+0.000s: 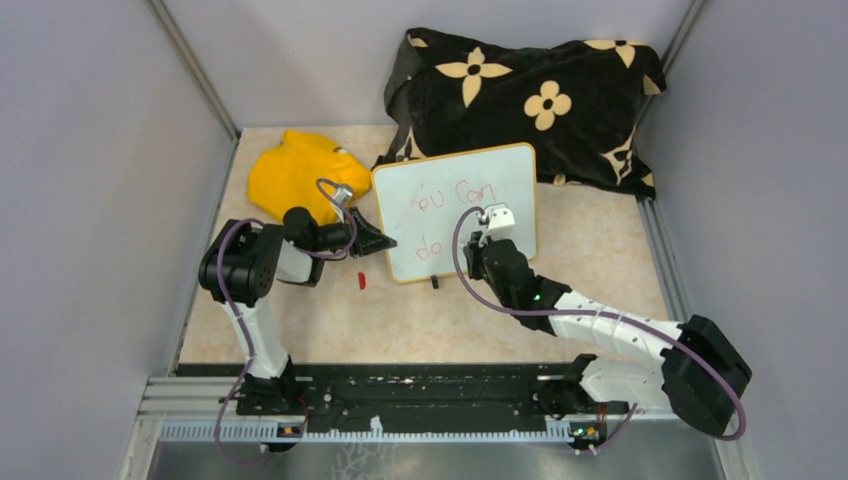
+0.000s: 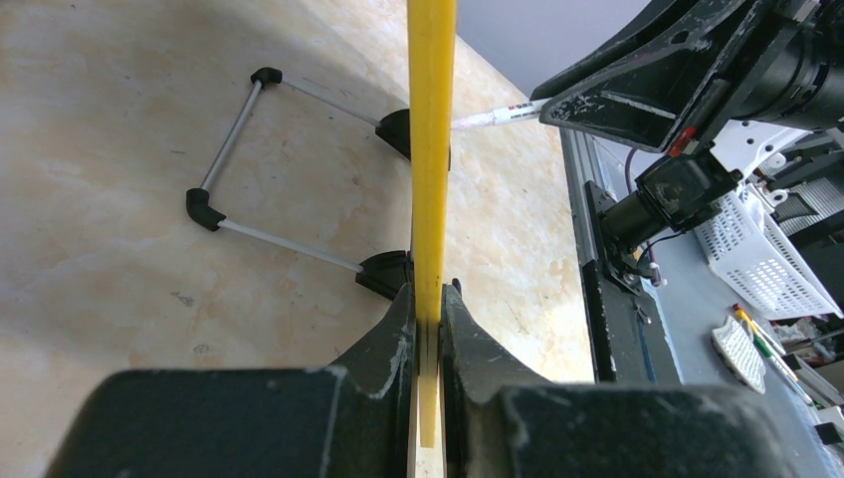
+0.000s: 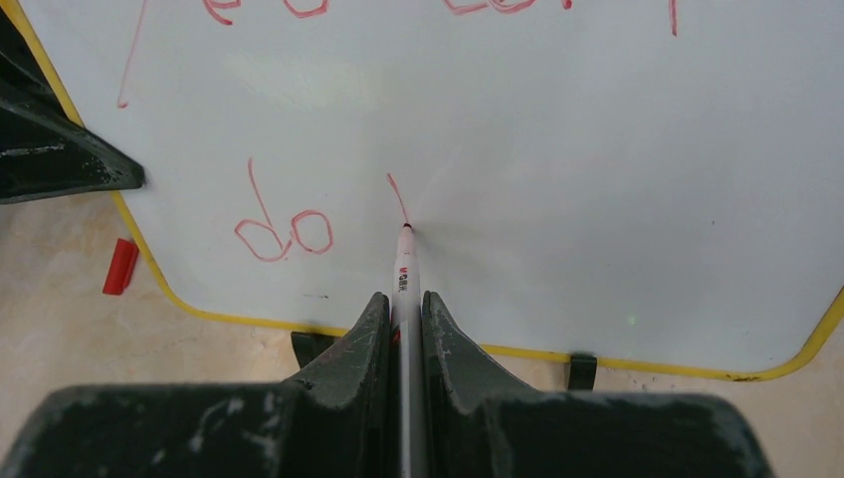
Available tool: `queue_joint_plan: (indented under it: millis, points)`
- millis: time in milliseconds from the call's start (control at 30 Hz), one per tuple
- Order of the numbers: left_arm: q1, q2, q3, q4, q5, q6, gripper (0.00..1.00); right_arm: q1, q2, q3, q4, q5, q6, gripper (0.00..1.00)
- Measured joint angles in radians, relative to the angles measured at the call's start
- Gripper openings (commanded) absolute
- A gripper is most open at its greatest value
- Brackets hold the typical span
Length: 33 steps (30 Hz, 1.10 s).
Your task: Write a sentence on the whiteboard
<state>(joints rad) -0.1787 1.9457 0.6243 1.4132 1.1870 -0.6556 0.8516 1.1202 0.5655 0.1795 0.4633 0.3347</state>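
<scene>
The whiteboard (image 1: 470, 190) stands propped on the table, its yellow rim (image 2: 431, 149) edge-on in the left wrist view. My left gripper (image 1: 378, 240) is shut on its left rim (image 2: 430, 304). Red writing reads "You Can" (image 1: 450, 195) with "do" (image 3: 284, 234) below. My right gripper (image 1: 487, 240) is shut on a white marker (image 3: 405, 284). The marker tip touches the board at the bottom of a short red stroke (image 3: 397, 197), right of "do". The whiteboard fills the right wrist view (image 3: 557, 149).
A yellow cloth (image 1: 295, 175) lies at the back left. A black floral cushion (image 1: 525, 100) sits behind the board. A red marker cap (image 1: 361, 281) lies on the table near the board's lower left corner; it also shows in the right wrist view (image 3: 119, 267). The wire stand (image 2: 239, 149) props the board.
</scene>
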Motion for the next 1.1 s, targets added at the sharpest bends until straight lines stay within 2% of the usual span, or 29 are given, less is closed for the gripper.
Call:
queue_joint_plan:
  millis: [767, 1100]
  points:
    - [0.0, -0.001, 0.0, 0.0, 0.0, 0.0, 0.0, 0.004, -0.023, -0.035, -0.05, -0.008, 0.018, 0.0]
    - [0.0, -0.001, 0.0, 0.0, 0.0, 0.0, 0.0, 0.004, -0.061, -0.035, -0.074, 0.033, 0.025, 0.0]
